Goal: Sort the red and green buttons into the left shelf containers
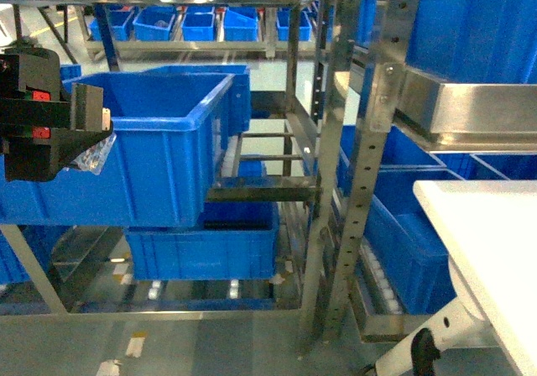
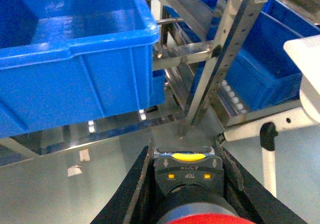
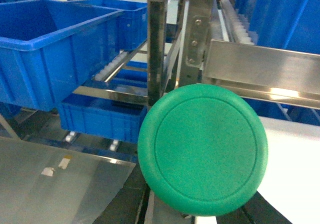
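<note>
Green button (image 3: 202,149): nearest the right wrist camera, a smooth matte plastic disc with a raised ring near its rim; flat face turned straight at the lens, so its axis runs along the view.
Right gripper (image 3: 195,211): dark fingers show only as slivers at 5 and 7 o'clock beneath the disc, pinching the button's hidden body.
Red button (image 2: 200,174): held in the left gripper (image 2: 187,159); grey housing with a yellow tab and "TOP" and "OPEN" lettering read upside down, red cap cut off at 6 o'clock, long axis running away from the camera.
Left fingers (image 2: 142,179): black, angled, pressed against the housing on both sides.
Blue bin (image 1: 159,141): glossy moulded plastic, rectangular, open-topped, on the left shelf (image 1: 260,193) of perforated steel; inside partly out of sight.
White table (image 1: 495,242): at 4 o'clock in the head view, cut off by the frame.
Head view, 9 o'clock: the black left gripper overlaps the bin's corner, details unclear.
</note>
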### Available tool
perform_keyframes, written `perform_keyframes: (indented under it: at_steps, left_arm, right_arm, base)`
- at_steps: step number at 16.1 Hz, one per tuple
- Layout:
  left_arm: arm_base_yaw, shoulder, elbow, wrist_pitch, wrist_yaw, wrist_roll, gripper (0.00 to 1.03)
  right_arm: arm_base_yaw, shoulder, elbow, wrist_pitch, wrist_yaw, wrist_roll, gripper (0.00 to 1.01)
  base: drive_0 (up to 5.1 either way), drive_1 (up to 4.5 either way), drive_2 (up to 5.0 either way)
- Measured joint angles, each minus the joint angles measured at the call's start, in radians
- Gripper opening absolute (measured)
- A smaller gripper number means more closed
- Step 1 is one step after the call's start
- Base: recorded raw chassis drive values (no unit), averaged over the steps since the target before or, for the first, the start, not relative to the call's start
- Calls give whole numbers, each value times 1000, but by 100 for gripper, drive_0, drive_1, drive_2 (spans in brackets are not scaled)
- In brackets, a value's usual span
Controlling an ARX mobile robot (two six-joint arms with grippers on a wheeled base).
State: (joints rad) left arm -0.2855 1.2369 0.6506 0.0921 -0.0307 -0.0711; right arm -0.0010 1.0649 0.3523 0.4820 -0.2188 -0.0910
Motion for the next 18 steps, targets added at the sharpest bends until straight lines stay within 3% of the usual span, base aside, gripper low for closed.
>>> perform_keyframes:
  at_steps: [18]
  left_arm:
    - [0,0,0,-4,0,0,29]
  right_arm:
    - [0,0,0,-2,-3,0,24]
  base:
    - [-489,148,335]
